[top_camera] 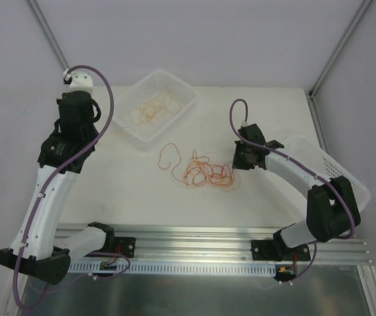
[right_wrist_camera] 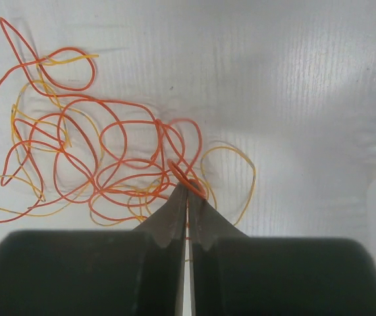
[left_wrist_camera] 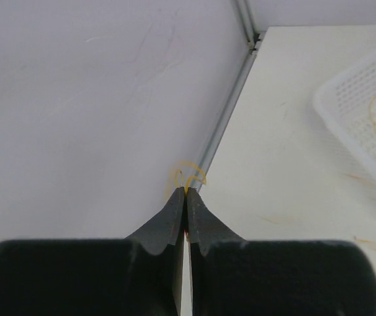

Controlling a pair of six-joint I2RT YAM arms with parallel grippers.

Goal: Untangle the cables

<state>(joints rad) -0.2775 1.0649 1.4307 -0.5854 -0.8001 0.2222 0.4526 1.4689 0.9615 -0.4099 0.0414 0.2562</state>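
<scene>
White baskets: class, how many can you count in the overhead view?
2. One basket stands at the table's far middle, orange cables inside; the second basket lies at the right edge, partly hidden by the right arm.

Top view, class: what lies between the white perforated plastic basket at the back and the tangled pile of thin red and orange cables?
A single thin red cable, curled like a hook, lies between basket and pile; the top view shows it.

Looked to us like a robotics lab cell, probably: we saw left arm (top_camera: 46,204) and right arm (top_camera: 293,170) bolted to an aluminium rail (top_camera: 194,247), white tabletop (top_camera: 267,118), plain grey walls (top_camera: 207,39), metal corner strut (top_camera: 47,33).
</scene>
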